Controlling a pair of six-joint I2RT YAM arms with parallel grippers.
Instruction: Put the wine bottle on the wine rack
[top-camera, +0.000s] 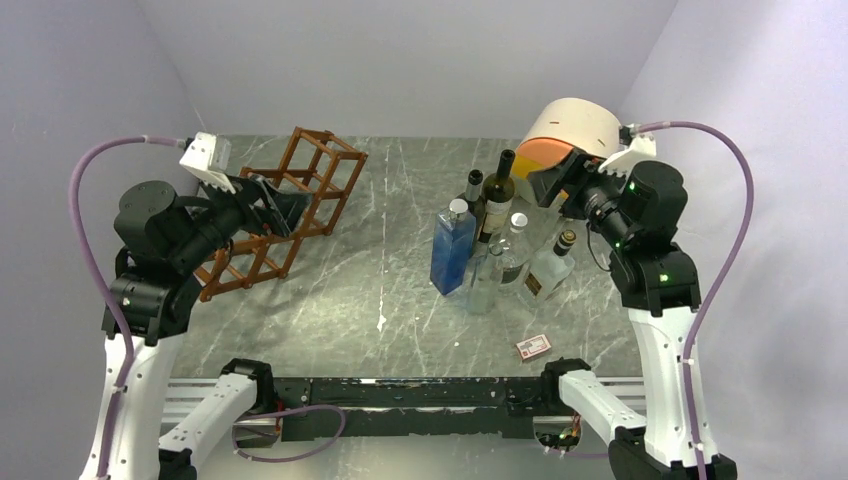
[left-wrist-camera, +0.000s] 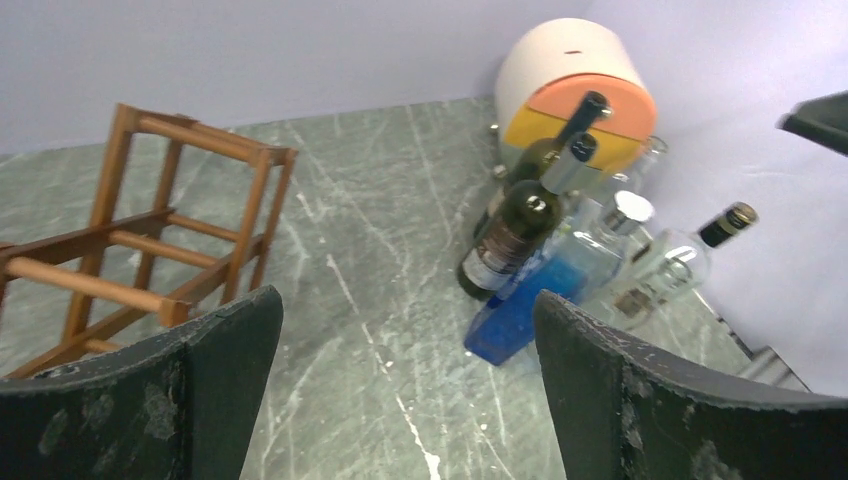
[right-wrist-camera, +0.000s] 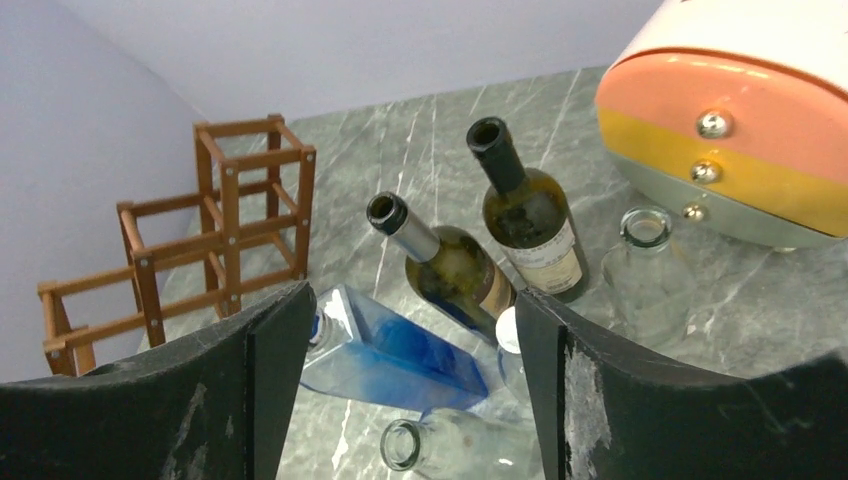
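So you're looking at two wine bottles (top-camera: 497, 195) here, both standing upright in the crowd on the right half of the table (top-camera: 380, 290). They're packed in with a blue bottle (top-camera: 452, 248) and a few clear bottles (top-camera: 548, 268), and the drum (top-camera: 572, 130) is sitting right behind them. Nothing is lifted yet. The rack (top-camera: 310, 190) is sitting well apart on the left side with no bottle in it. Your right claw (top-camera: 550, 185) is hovering above and behind the cluster, spread wide and carrying nothing, and its camera is looking at a slant across the bottle mouths. My guess is it's parked there because the bottles are on its side, so it's getting first grab. Your left claw (top-camera: 275, 205) is also gaping wide and empty, hanging right over the rack, probably waiting to steady the frame or take a handoff, since that's a long carry across. The tricky part is the crowding — the two wine necks are leaning close together in the right wrist view, with the blue one just beside them, so coming down with the jaws this wide is likely nudging a neighbour. I'd be going for the taller one nearer the drum, gripping at the neck.
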